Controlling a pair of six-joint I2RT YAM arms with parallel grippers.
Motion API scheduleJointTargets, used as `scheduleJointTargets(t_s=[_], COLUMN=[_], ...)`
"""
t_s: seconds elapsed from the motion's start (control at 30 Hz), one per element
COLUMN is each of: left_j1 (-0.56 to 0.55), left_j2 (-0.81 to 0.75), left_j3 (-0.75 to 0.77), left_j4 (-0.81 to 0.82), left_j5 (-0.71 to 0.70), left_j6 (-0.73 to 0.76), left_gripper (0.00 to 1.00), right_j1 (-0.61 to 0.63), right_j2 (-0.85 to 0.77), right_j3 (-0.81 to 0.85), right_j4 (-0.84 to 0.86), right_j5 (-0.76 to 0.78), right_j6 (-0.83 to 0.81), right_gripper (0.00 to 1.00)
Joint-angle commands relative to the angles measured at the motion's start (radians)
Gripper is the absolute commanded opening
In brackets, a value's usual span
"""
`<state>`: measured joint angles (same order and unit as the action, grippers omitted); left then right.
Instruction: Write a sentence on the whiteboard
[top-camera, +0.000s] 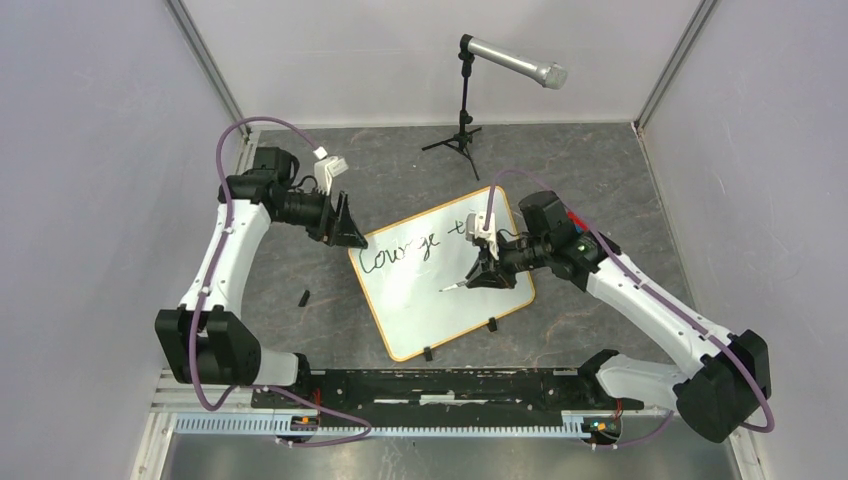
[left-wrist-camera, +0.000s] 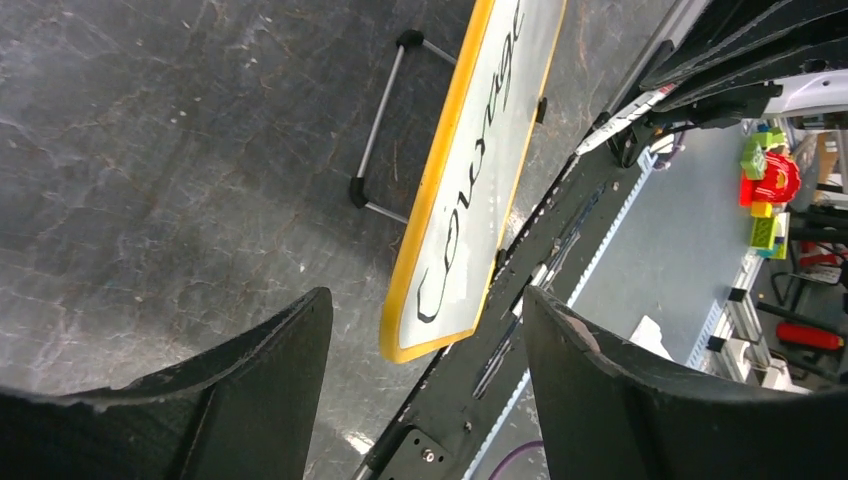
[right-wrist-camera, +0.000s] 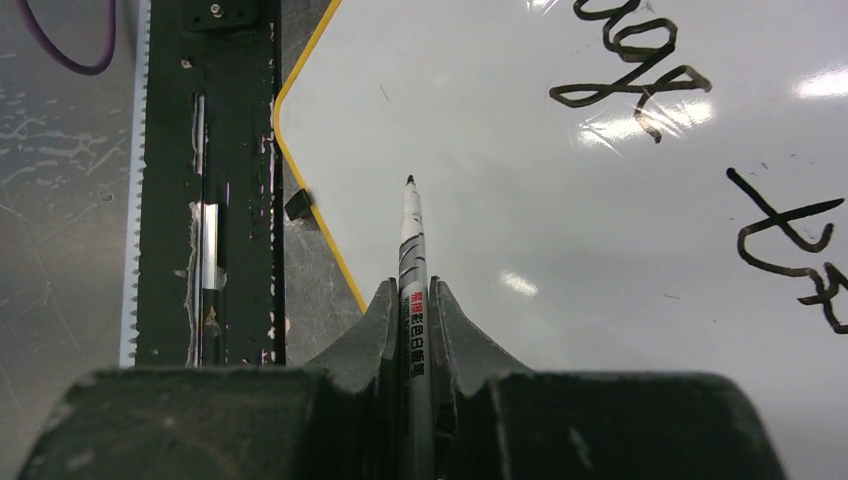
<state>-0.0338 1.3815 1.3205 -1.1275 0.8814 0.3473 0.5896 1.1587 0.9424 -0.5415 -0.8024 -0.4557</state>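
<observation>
Whiteboard – where's it now?
– Propped up at a slant on the grey surface, betw. the two arms, turned at an angle, orange rim all round. Black clip feet on its near edge.
– Sentence?
– Only partly there, I'd say. "Courage" runs along the far edge, then a "t" + a scrap of a next letter to its right. Lower part of the board is bare.
– Pincers?
– R pincer clamped on the marker, cap off, tip over bare white below the written line. Touching or just off the board – can't tell. L pincer jaws wide apart, nothing in them, just beside the board's left corner; no contact I can see.
– So which step?
– Mid-writing, prob. betw. strokes, word two barely begun.
– Next move needs?
– Tip to the spot right of that "t", land lightly, keep letter size + line matching "Courage". Nothing grips the board, so a hard press or drag could slide it – L arm may need to steady that corner first.
</observation>
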Motion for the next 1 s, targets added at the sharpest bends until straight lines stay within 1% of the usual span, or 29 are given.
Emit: scheduleJointTargets(t_s=[0.0,0.17,0.37,0.43,0.57,0.77,0.83,0.97], left_j1=[0.001,0.001,0.0,-0.002,-0.005,-0.034,-0.04,-0.048], left_j2=[-0.011,-0.013,-0.021,-0.016,0.0,0.037,0.051,0.103], left_j3=[-0.031,-0.062,-0.076,-0.079,-0.078,-0.075,-0.076,-0.055], left_j4=[0.044,0.044,0.044,0.044,0.04,0.039,0.038,-0.009], left_j5=[0.059,0.088,0.128,0.142,0.149,0.137,0.134,0.139], left_j6=[-0.038,-0.016,0.002,0.005,0.01,0.008,0.013,0.066], left_gripper=[0.76,0.75,0.68,0.64,0.53,0.51,0.52,0.52], right_j1=[0.03,0.101,0.2,0.229,0.27,0.311,0.317,0.319], right_j2=[-0.027,-0.043,-0.024,-0.016,0.003,0.029,0.031,0.032], right_j3=[-0.039,-0.069,-0.093,-0.101,-0.109,-0.116,-0.124,-0.132], right_j4=[0.129,0.269,0.368,0.395,0.441,0.506,0.523,0.531], right_j5=[0.03,0.088,0.176,0.194,0.205,0.199,0.199,0.192], right_j6=[0.067,0.141,0.176,0.183,0.192,0.199,0.201,0.196], right_gripper=[0.0,0.0,0.0,0.0,0.0,0.0,0.0,0.0])
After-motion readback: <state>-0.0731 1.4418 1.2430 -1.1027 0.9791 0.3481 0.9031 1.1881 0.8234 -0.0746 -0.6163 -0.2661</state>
